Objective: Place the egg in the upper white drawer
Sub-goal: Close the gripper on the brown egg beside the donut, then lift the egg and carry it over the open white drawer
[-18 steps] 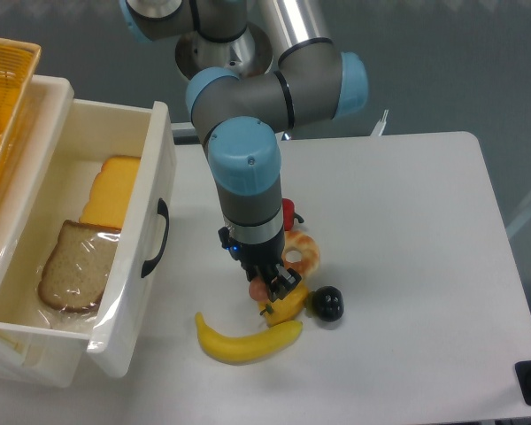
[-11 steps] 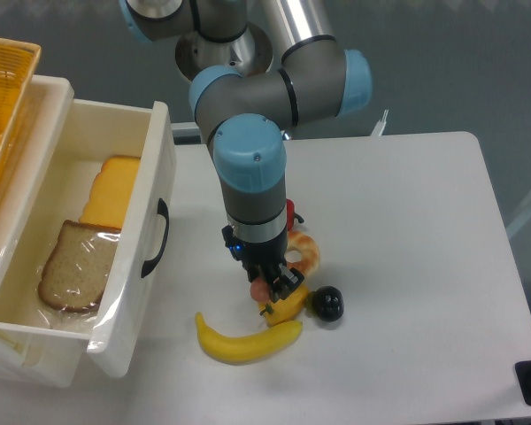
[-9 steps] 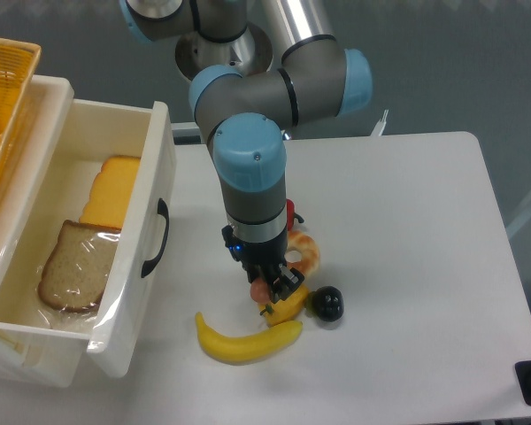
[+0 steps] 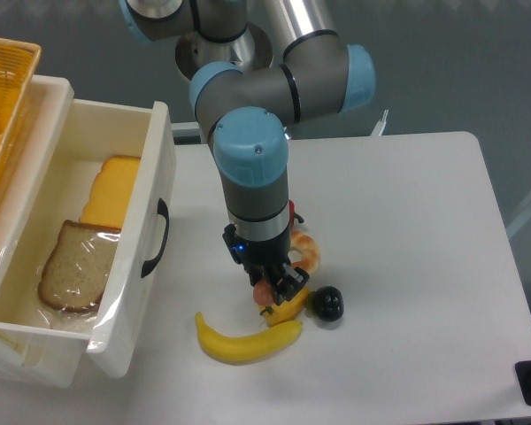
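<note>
Gripper clamped on egg, banana just below; upper white drawer open, well left

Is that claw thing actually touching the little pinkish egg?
Touching. The fixed camera shows the gripper with its dark fingers pressed against both sides of the egg, no gap visible.
</note>
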Robot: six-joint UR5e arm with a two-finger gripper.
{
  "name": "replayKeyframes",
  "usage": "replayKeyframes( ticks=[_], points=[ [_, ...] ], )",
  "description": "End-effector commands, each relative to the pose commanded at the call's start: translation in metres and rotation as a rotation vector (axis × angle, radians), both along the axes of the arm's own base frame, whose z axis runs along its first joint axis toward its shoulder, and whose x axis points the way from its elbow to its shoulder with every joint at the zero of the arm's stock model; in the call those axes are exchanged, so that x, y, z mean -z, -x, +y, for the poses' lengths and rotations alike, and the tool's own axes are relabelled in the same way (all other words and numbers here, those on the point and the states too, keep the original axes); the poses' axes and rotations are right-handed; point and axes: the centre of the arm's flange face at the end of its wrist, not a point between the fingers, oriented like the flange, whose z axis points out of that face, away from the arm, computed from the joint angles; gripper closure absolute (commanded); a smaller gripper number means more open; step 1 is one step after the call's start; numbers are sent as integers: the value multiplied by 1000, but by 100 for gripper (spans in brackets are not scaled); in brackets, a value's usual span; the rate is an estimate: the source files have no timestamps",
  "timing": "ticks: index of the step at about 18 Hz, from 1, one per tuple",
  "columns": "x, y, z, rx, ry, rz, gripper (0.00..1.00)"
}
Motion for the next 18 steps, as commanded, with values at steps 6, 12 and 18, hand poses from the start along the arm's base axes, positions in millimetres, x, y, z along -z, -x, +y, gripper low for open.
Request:
replayKeyframes(
  ticks=[6, 12, 18],
  points=[
    [-44, 1, 1, -157, -128, -22, 92],
    [-85, -21, -7, -197, -242, -73, 92],
    [-123, -59, -6, -124, -351, -130, 92]
  ],
)
